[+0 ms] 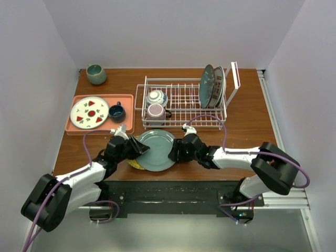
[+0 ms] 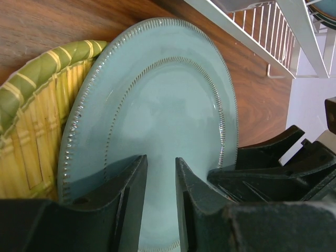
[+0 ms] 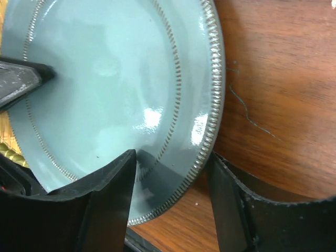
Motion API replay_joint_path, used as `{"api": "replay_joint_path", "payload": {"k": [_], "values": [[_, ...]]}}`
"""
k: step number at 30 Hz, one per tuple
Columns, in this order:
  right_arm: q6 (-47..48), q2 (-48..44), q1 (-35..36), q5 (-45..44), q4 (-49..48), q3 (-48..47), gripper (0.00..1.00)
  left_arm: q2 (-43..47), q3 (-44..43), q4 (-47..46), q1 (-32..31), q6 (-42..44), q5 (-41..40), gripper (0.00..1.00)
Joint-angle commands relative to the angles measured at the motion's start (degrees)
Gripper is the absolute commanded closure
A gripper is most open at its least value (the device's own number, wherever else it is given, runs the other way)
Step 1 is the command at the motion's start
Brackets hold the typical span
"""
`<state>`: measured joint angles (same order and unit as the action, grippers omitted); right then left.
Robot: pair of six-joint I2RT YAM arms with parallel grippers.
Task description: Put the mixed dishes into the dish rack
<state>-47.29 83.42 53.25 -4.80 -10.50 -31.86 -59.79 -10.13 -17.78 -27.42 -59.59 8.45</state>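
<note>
A plain teal plate (image 1: 156,149) (image 2: 157,105) (image 3: 105,79) lies near the table's front edge, on top of a yellow plate (image 1: 134,164) (image 2: 37,105). My left gripper (image 1: 140,149) (image 2: 160,160) reaches over the teal plate's left side. Its jaws stand a narrow gap apart, both above the plate's face, and nothing is between them. My right gripper (image 1: 172,151) (image 3: 173,157) is open and straddles the plate's right rim, one finger over the plate and one over bare wood. The dish rack (image 1: 181,102) (image 2: 262,31) holds a patterned bowl (image 1: 156,97), a pinkish mug (image 1: 156,111) and two upright plates (image 1: 211,86).
A salmon tray (image 1: 71,128) at the left carries a white plate with red fruit marks (image 1: 89,112) and a dark blue mug (image 1: 116,111). A grey-green cup (image 1: 96,74) stands at the back left corner. Both stacked plates sit close to the table's front edge.
</note>
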Motion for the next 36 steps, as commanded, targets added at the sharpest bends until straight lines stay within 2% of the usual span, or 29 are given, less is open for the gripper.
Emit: {"api": "replay_joint_path", "payload": {"k": [1,10,15,21,22,25,28,31,36], "values": [[0.62,0.60,0.36,1.10,-3.20,-0.13,0.40,-1.56,3.10,7.41,-0.18,0.36,0.43,0.66],[0.18,3.94,0.27,2.25,-6.72,-1.01,0.40,-0.59,3.45,7.41,-0.18,0.35,0.60,0.66],[-1.31,4.56,0.27,1.20,-8.57,-0.31,0.50,-0.24,3.89,6.62,-0.18,0.35,1.48,0.67],[-3.07,3.69,0.27,-0.56,-8.49,1.01,0.81,-0.06,4.59,5.48,-0.18,0.09,2.89,0.68],[-3.07,3.07,0.36,-0.82,-7.70,1.01,0.88,0.20,4.68,5.56,-0.18,0.00,2.89,0.68],[-3.25,1.67,0.27,-1.35,-6.11,1.27,1.00,1.08,4.59,5.91,-0.18,-0.08,2.89,0.67],[-3.07,0.52,0.27,-1.18,-4.18,1.27,1.00,2.39,4.16,7.31,-0.18,0.09,2.63,0.67],[-2.72,-1.67,0.27,-0.39,-2.69,1.18,1.00,4.59,2.58,10.90,-0.18,0.88,1.14,0.62],[-2.19,-8.34,0.27,1.28,2.14,-1.36,1.00,10.47,-4.43,20.65,-0.09,4.74,-2.64,0.45]]}}
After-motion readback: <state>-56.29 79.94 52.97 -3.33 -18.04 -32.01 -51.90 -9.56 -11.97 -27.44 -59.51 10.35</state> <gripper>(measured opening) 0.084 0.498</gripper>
